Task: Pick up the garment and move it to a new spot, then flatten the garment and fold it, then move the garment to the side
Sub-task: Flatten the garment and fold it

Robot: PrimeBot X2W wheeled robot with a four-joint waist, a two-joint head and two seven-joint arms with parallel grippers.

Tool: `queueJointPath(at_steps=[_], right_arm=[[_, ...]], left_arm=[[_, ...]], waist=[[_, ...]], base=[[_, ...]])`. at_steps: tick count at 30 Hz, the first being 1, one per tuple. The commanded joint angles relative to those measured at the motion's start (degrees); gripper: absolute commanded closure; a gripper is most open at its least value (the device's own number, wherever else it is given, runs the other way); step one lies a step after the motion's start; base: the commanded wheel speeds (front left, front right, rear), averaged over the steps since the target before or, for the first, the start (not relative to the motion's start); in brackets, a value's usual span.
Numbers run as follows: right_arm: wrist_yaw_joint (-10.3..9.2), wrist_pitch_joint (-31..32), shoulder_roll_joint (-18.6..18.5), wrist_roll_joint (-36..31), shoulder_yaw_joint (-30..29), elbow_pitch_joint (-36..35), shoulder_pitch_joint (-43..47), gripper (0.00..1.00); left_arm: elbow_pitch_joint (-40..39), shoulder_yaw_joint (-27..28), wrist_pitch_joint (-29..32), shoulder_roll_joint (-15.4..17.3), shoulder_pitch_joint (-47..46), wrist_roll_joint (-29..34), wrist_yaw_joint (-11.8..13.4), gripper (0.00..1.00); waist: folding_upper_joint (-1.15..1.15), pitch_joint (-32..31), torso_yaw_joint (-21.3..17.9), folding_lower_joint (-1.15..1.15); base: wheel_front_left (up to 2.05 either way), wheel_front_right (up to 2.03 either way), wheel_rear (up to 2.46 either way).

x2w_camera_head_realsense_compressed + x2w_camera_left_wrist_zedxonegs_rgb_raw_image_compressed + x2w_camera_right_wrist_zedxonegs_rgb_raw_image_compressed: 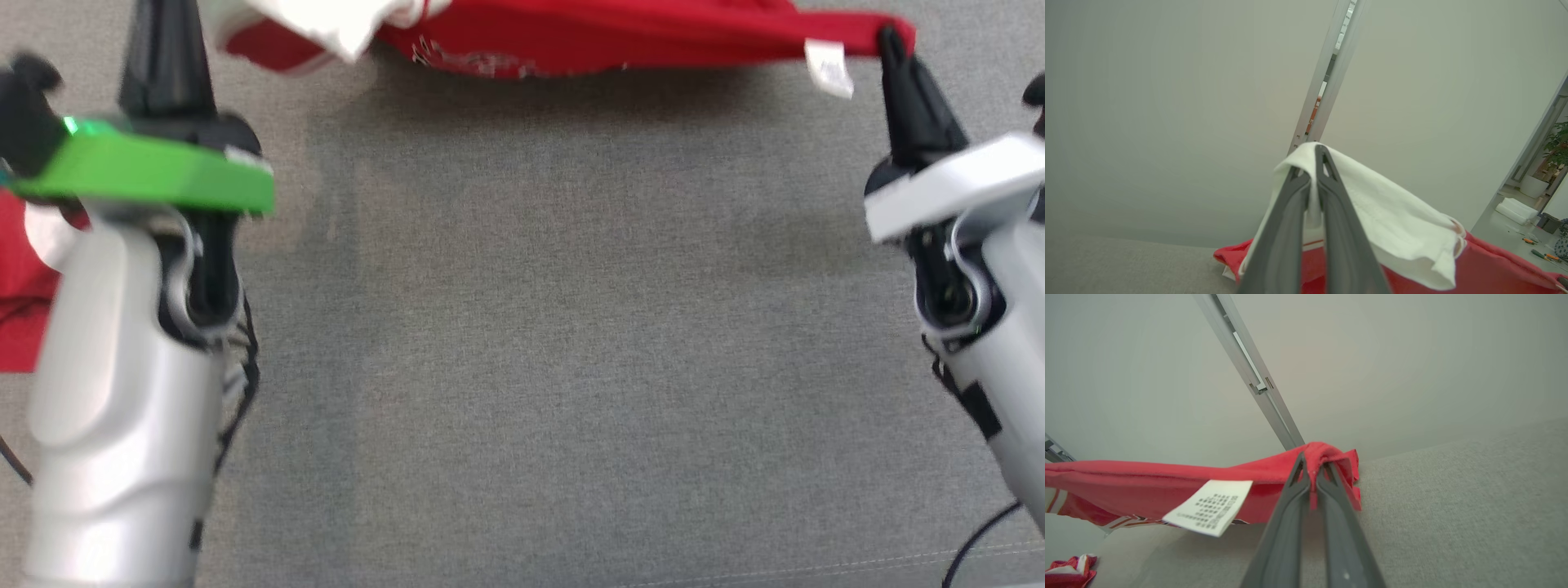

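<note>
Garment (620,37) — red with a white part — hangs stretched from left to right at the far side of the grey cloth surface (571,327), lifted clear of it. My left gripper (1309,163) is pinched tight on the white part (1384,220) at the far left, and my right gripper (1312,465) is pinched tight on a red corner at the far right — a white care label (1208,506) dangles just beside it. Another piece of red cloth (20,302) lies at the left edge, partly behind my left forearm.
</note>
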Motion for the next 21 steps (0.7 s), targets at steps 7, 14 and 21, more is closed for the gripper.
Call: queueJointPath(at_steps=[7,14,21], right_arm=[[-0.09,-0.17,0.02,-2.01,-4.57,-7.61,20.37,1.0],[-0.1,-0.18,1.07,-5.09,-7.87,-10.18,34.86,1.0],[-0.1,-0.18,1.9,-8.59,-10.27,-12.54,45.08,1.0]], left_arm=[[-10.01,5.67,-0.18,-5.59,25.78,3.38,1.01,1.0],[-13.43,7.2,-0.19,-8.3,42.11,4.93,0.55,1.0],[-14.94,5.56,-0.19,-8.86,50.02,6.44,0.04,1.0]], waist=[[0.0,-6.83,0.89,0.0],[0.0,-10.71,1.61,0.0],[0.0,-13.35,2.71,0.0]], base=[[0.0,0.0,0.0],[0.0,0.0,0.0],[0.0,0.0,0.0]])
